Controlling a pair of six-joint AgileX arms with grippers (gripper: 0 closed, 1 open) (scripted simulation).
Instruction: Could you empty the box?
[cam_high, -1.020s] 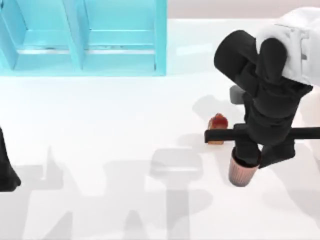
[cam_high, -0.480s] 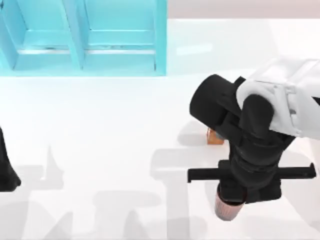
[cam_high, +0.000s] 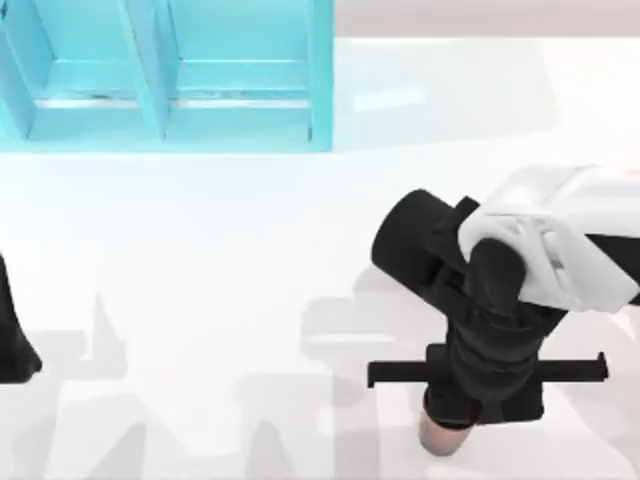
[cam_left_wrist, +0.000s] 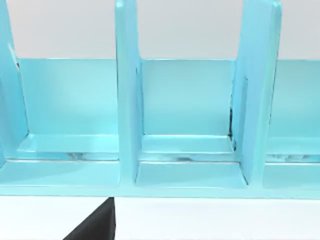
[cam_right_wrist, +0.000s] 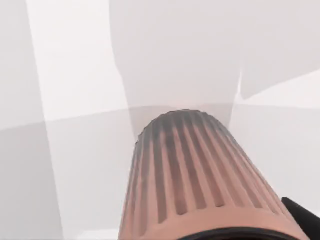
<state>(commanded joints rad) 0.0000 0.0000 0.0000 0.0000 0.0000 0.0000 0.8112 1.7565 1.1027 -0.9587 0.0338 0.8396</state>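
- The right gripper (cam_high: 445, 425) hangs near the top view's 5 o'clock edge, clamped on a ribbed pink cup (cam_high: 440, 438); the right wrist view shows the cup (cam_right_wrist: 200, 175) tight under the camera, with bare white table (cam_high: 200, 260) beyond it.
- The blue box (cam_high: 165, 75) sits at 11 o'clock, well apart from the cup; its compartments (cam_left_wrist: 187, 150) look empty in the left wrist view.
- The left arm (cam_high: 15, 335) stays parked at the 9 o'clock edge — whether its fingers are apart or together I cannot tell.
- Risk, as I judge it: the cup is held by its rim end, so a fast swing could let it slip or tilt out of the grip.
- A second risk: the cup is already close to the 6 o'clock edge of the table — a release there could send it rolling off.
- Against a second ago, the arm has carried the cup from about 4 o'clock down toward 5, and now covers the small red-orange object that lay beside it.
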